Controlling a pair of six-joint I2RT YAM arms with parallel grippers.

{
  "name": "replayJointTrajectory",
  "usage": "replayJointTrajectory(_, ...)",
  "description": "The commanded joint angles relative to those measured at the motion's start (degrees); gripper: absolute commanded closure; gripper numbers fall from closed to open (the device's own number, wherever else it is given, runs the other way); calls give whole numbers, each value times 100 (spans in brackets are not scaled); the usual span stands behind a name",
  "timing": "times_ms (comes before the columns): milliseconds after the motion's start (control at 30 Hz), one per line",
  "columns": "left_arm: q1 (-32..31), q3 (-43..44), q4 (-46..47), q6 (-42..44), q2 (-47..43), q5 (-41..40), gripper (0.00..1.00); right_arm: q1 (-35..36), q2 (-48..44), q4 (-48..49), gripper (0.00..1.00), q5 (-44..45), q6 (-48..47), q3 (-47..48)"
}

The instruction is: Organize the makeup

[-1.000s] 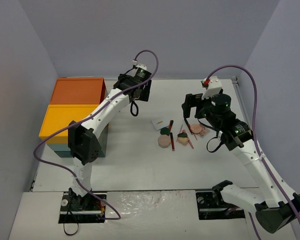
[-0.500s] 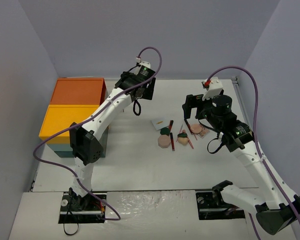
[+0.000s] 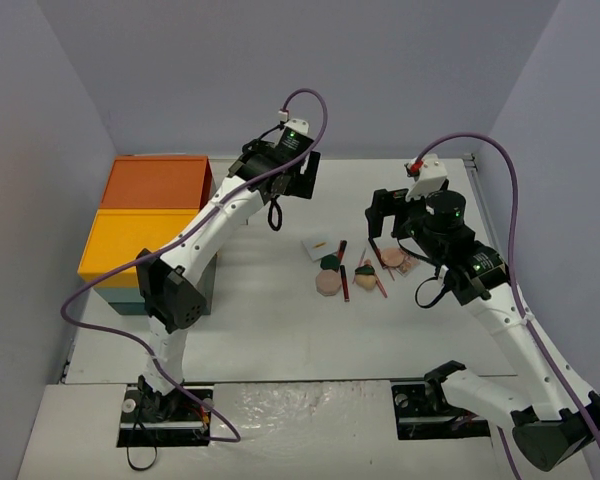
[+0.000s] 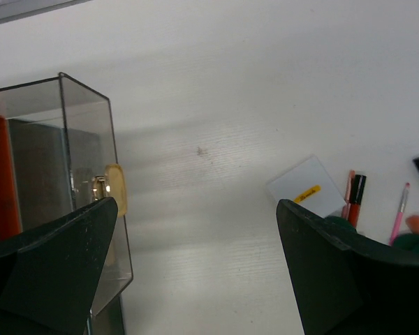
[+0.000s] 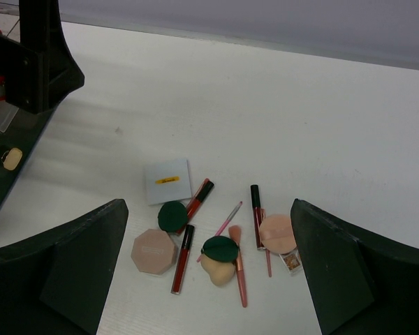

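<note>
On the table (image 5: 335,125), the makeup (image 5: 221,248) lies scattered: brushes (image 5: 182,258), sponge (image 5: 218,271), white card (image 5: 167,181).

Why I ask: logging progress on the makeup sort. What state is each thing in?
left gripper: jaws open, empty
right gripper: jaws open, empty
storage box: clear drawer open
octagonal compact: shut
dark red lip gloss: capped, lying flat
white card: lying flat
round puff: lying flat

Matt card (image 4: 304,187), clear plastic box (image 4: 84,174)
</note>
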Motion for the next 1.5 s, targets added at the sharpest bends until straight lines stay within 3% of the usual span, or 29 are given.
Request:
replayJointTrajectory(0,-391,-143,327,224,-741,821,3,21,-170,315,0,312,43,21)
replayJointTrajectory(233,-837,-1497,807,-89,-874,1711,3,12,-454,306,0,649,91,-72)
replayJointTrajectory(400,-870,-1992,1301,-439,-638,2056,8,12,-750,301,0,797,199,-272)
replayJointTrajectory(633,-872,-1461,1333,-597,230,1948,20,12,-1070,280,0,1011,446,-484)
replayJointTrajectory(833,-913,-1023,1226,-560,877,1950,40,12,-1121,197,0,1026,442,-484)
replayJointTrajectory(1000,-980,-981,1151,-576,1102,1872,48,12,-1113,173,0,1009,463,-502)
replayJointTrajectory(1467,-1163,-1030,1148,-457,1452,1863,52,12,-989,163,0,936,463,-504)
